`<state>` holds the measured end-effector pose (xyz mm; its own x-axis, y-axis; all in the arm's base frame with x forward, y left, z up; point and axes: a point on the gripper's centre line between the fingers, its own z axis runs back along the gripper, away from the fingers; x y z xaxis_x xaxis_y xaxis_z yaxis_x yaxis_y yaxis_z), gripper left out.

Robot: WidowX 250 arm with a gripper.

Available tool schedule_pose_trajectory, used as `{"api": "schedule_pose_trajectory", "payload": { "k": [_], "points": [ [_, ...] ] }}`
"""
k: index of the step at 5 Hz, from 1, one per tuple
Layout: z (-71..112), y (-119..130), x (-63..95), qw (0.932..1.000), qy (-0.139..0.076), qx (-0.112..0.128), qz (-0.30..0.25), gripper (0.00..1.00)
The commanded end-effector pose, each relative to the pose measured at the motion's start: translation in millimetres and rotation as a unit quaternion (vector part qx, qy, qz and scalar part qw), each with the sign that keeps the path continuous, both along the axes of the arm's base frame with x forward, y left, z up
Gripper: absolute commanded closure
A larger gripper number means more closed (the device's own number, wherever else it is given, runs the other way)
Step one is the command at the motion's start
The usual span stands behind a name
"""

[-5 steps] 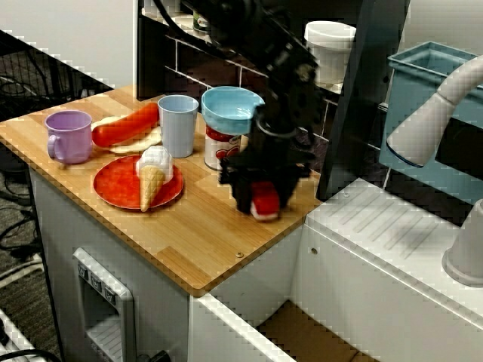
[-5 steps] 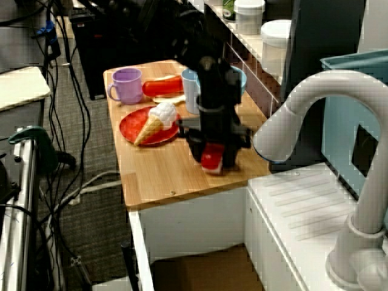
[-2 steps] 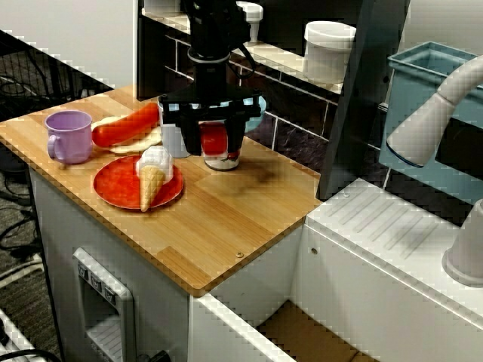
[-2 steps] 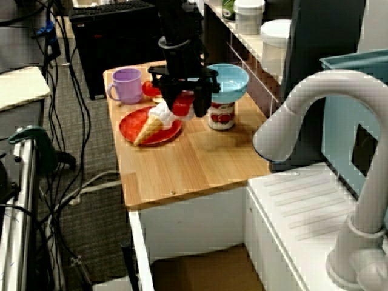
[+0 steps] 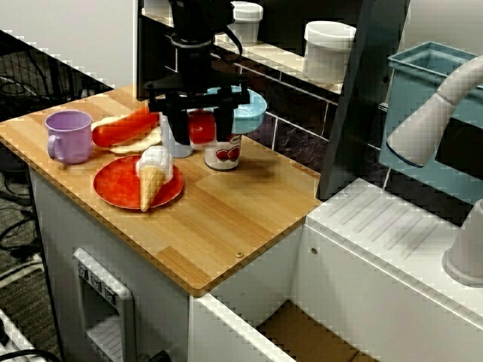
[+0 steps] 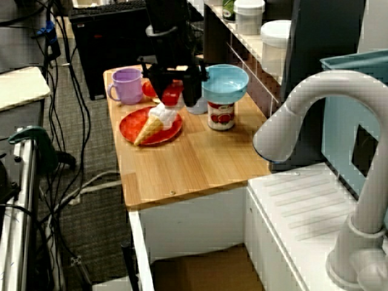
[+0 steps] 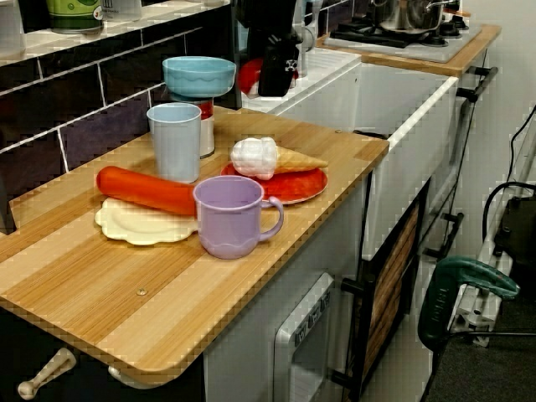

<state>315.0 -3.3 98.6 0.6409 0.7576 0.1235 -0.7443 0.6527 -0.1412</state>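
Note:
In the front view my gripper (image 5: 200,126) hangs above the wooden counter (image 5: 219,219), shut on a small red and white object (image 5: 202,128). It is in front of the light blue cup (image 5: 172,139), which it partly hides, and just left of the blue bowl (image 5: 247,107) resting on a tomato can (image 5: 224,156). Below and to its left a toy ice-cream cone (image 5: 152,175) lies on a red plate (image 5: 117,187). The high side view shows the gripper (image 6: 173,94) above the plate's far edge (image 6: 130,124). From the low end view the red object (image 7: 248,77) shows behind the bowl (image 7: 198,75).
A purple mug (image 5: 68,136) and a long orange-red sausage (image 5: 124,127) on a cream plate stand at the counter's left. A dark post (image 5: 362,98), white sink unit (image 5: 392,241), faucet (image 5: 430,113) and blue bin (image 5: 434,72) are right. White jars (image 5: 329,49) sit on the back shelf.
My gripper has lifted the red object from the counter's right part and carried it left, to above the open counter in front of the can.

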Motion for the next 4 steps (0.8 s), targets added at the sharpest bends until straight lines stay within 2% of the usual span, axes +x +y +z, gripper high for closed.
{"api": "schedule_pose_trajectory", "payload": {
  "k": [1, 2, 4],
  "points": [
    [25.5, 7, -4.7, 0.9992, -0.039, -0.003, -0.014, 1.00],
    [29.4, 13, -10.3, 0.9988, -0.043, -0.003, -0.022, 1.00],
    [19.2, 32, -27.6, 0.9979, -0.037, 0.013, -0.051, 1.00]
  ]
}}
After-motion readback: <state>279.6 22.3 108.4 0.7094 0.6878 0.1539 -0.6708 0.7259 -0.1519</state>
